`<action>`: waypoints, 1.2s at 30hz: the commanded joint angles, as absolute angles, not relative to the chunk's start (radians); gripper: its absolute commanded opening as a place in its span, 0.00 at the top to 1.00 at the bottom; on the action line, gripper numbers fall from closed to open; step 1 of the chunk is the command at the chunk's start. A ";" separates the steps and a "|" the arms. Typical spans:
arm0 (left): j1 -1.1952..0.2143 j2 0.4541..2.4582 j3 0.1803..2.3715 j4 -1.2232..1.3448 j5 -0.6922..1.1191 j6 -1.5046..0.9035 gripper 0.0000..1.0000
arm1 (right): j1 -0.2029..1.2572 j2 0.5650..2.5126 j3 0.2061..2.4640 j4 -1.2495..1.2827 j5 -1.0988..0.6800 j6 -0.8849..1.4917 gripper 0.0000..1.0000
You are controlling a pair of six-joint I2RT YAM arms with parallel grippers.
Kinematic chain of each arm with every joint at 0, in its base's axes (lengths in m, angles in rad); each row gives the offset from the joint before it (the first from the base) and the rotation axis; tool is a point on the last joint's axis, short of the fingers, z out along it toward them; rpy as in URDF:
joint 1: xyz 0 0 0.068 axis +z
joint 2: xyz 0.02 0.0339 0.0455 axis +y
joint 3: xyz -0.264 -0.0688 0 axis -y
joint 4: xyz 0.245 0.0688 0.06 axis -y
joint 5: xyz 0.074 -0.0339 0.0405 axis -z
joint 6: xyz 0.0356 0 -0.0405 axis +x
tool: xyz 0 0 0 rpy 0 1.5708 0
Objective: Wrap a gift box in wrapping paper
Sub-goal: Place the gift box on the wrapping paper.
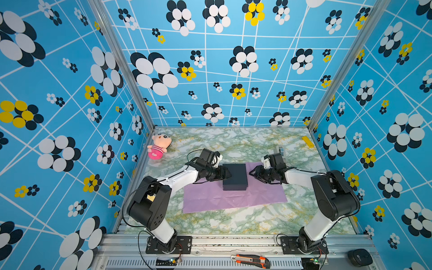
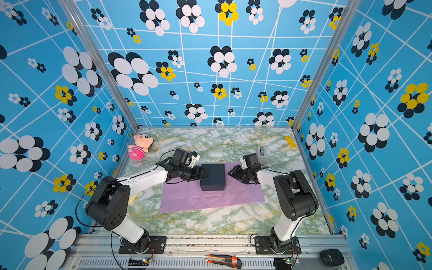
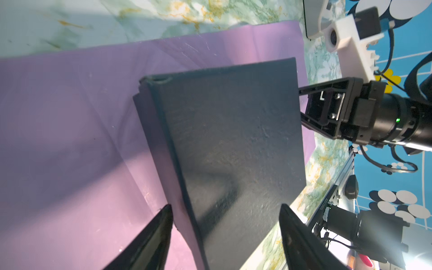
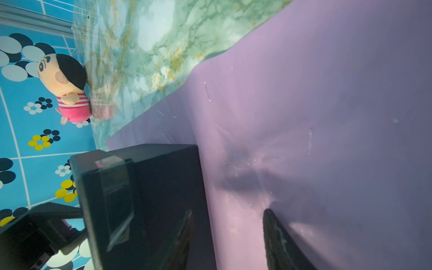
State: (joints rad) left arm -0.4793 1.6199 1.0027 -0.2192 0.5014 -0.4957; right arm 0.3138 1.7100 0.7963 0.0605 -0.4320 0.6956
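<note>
Blue flower-print walls (image 1: pixel 233 70), green marble tabletop (image 1: pixel 233 222), aluminium frame (image 1: pixel 121 63)

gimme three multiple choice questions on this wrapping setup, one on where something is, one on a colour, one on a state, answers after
1. Where is the matte black lidded cardboard gift box?
A) on the large thin wrapping paper sheet, near its far edge
B) lifted in the air
C) off the sheet altogether

2. Which colour is the sheet's upward face?
A) yellow
B) lilac purple
C) green

3. How does the sheet lie?
A) folded over the box's top
B) rolled into a tube
C) spread out under the box

Answers:
1 A: both top views show the box resting on the sheet by its far edge.
2 B: lilac shows in every view.
3 C: the box's top is bare and the sheet lies open around it.
</note>
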 commanded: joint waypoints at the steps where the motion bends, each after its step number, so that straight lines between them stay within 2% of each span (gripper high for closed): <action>1: -0.427 1.615 1.132 -0.279 0.463 -0.363 0.25 | 0.314 1.714 0.766 -0.029 -0.356 0.685 0.48; 5: -0.393 1.740 1.300 -0.272 0.559 -0.213 0.25 | 0.314 1.709 0.760 -0.034 -0.351 0.678 0.48; 12: -0.466 2.059 1.691 -0.569 0.694 0.100 0.25 | 0.314 1.705 0.748 -0.032 -0.339 0.679 0.48; 18: -0.516 2.241 1.889 -0.691 0.765 0.172 0.25 | 0.314 1.708 0.737 -0.026 -0.341 0.684 0.48; 26: -0.551 2.324 1.960 -0.816 0.816 0.254 0.27 | 0.315 1.715 0.733 -0.021 -0.337 0.688 0.49; 36: -0.554 2.286 1.919 -0.869 0.857 0.304 0.29 | 0.314 1.720 0.736 -0.020 -0.329 0.693 0.49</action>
